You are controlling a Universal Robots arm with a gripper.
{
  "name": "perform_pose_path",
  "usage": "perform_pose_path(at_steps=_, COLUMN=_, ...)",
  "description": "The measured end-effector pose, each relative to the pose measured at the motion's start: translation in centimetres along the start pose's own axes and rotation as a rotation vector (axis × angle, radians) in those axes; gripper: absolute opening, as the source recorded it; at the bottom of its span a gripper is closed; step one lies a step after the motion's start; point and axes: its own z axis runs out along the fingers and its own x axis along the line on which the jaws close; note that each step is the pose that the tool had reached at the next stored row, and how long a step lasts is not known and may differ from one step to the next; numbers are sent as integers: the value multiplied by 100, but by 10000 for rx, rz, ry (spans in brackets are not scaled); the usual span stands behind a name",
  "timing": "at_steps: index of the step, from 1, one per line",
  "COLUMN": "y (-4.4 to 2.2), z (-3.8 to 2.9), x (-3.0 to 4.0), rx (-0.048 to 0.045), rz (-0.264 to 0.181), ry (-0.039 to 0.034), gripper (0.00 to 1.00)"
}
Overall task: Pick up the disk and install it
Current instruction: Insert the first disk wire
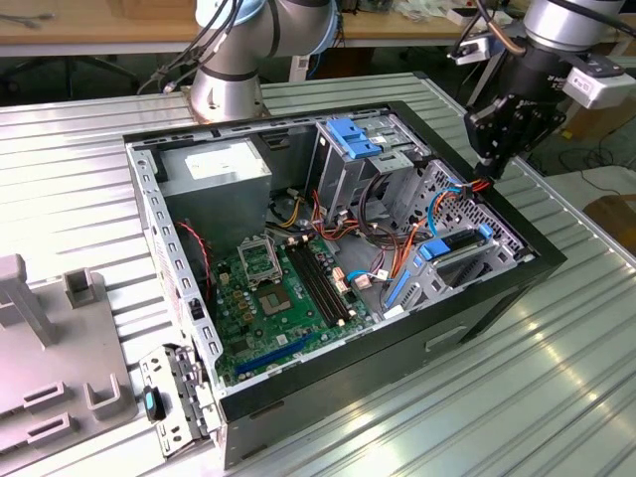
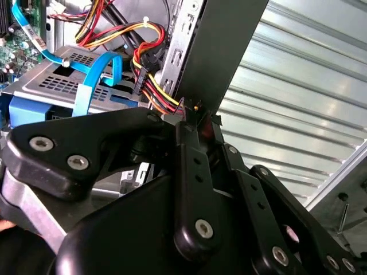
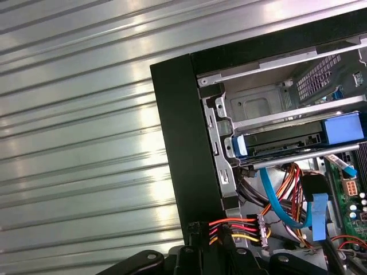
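Hand (image 1: 493, 171) part open at red-and-yellow wires (image 3: 238, 229) at case rim (image 3: 178, 143), disk (image 3: 281, 143) in bay (image 3: 269, 109) nearby

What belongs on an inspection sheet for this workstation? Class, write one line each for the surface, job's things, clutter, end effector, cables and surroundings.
Surface: ribbed metal table carrying an open computer case.
Job's things: the disk, in its blue carrier, sits in a drive bay at the case's corner.
Clutter: grey fixture on the table at the exterior view's left.
End effector: the end effector is at the case's edge near that bay, part open at a wire bundle.
Cables: the wire bundle is red, orange and yellow; a blue ribbon cable runs near the disk.
Surroundings: the arm's base stands behind the case, with a wooden bench beyond.
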Motion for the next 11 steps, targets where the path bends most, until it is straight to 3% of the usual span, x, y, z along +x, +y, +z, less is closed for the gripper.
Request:
perform_pose_path(at_steps=4, y=-12, z=41, x=30, rx=-29, rz=72, ry=0, gripper=25)
perform_pose_path(at_steps=11, y=-9, z=55, x=30, rx=-34, rz=96, ry=26, gripper=24)
